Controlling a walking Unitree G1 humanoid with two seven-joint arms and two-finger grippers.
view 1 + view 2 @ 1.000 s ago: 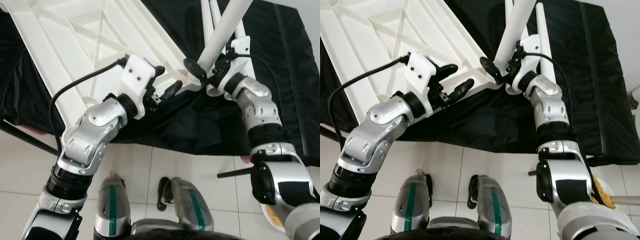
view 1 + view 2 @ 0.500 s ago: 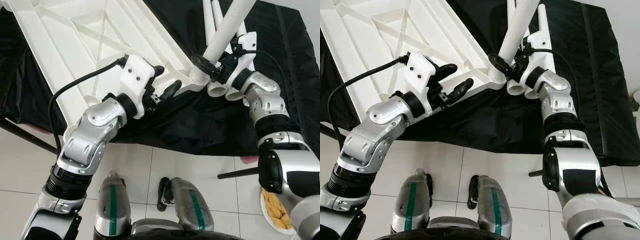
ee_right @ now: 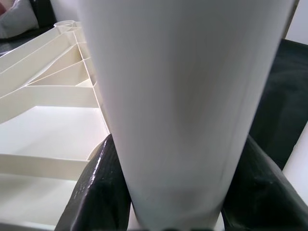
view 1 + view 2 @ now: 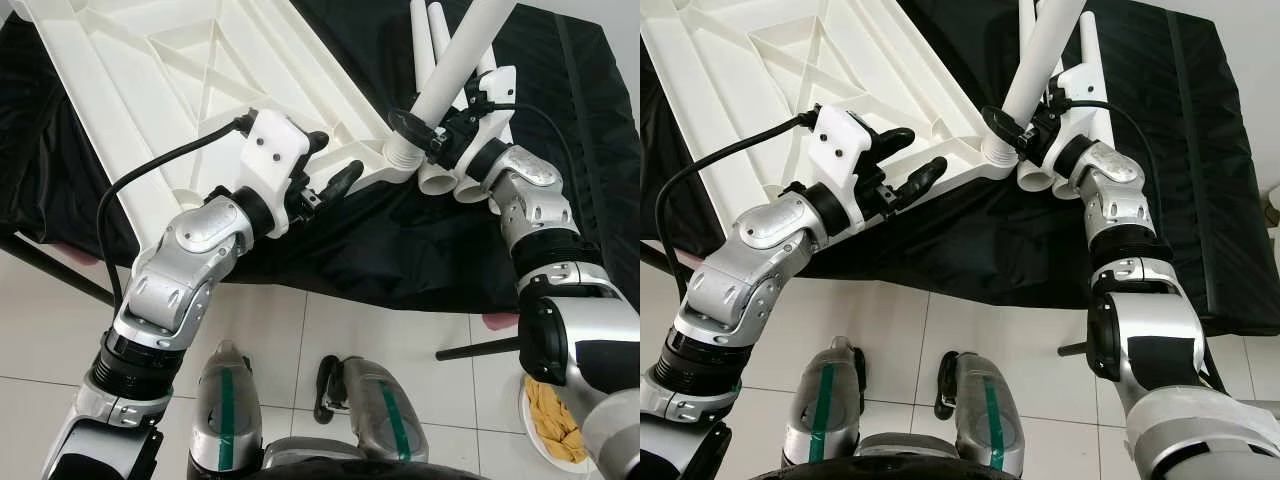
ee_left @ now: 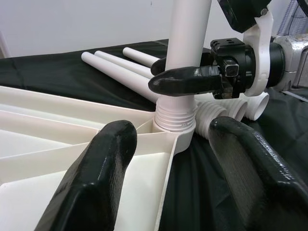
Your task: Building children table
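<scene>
White moulded plastic makes up the upturned tabletop (image 4: 190,70), its underside crossed by raised ribs, lying on a surface draped in black cloth (image 4: 420,250). At its near corner a smooth round table leg (image 4: 455,70) stands tilted in the corner socket (image 5: 175,132), its ridged threaded collar seated there. The right end effector (image 4: 425,135) pinches this leg just above the collar, one glossy black finger on each side. Three loose legs (image 5: 120,67), tubular with ribbed ends, lie together on the cloth just behind the socket. The left end effector (image 5: 173,159) hovers beside the tabletop's corner, its textured black fingers spread and holding nothing.
</scene>
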